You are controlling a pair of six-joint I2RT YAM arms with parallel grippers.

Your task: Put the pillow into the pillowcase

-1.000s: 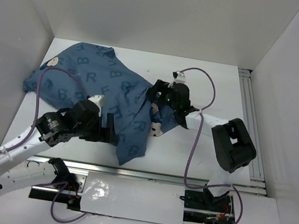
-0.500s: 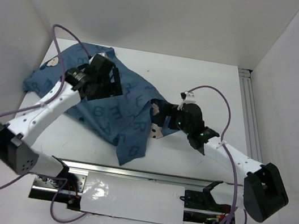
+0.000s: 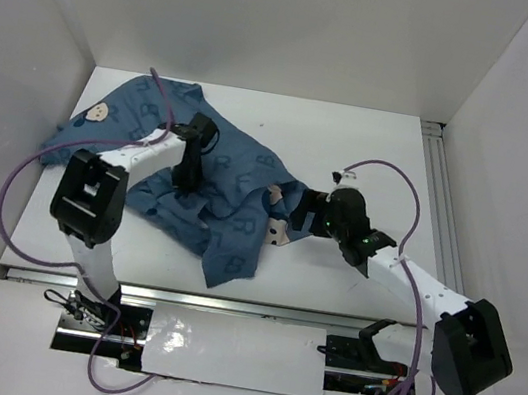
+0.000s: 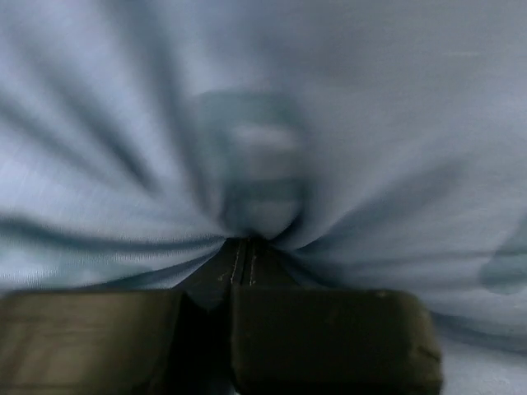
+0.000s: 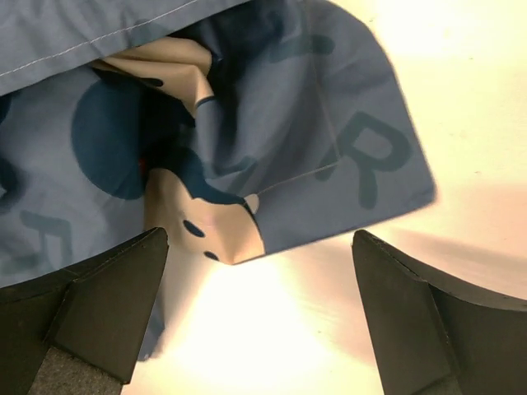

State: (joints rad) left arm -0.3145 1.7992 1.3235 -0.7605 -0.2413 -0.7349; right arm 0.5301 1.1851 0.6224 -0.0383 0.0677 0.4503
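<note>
Two arms at the pillowcase (image 3: 232,253); left jaws tight, right jaws wide.

Pillowcase (image 3: 229,222): soft matt cloth, creased. Table (image 3: 354,142): smooth, slightly glossy.

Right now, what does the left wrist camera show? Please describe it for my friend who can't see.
The left gripper is shut on a pinch of the dusty-blue fabric pillowcase, whose folds fan out from the pinch and fill the whole blurry picture. Its two dark blocky fingers sit side by side along the bottom edge.
</note>
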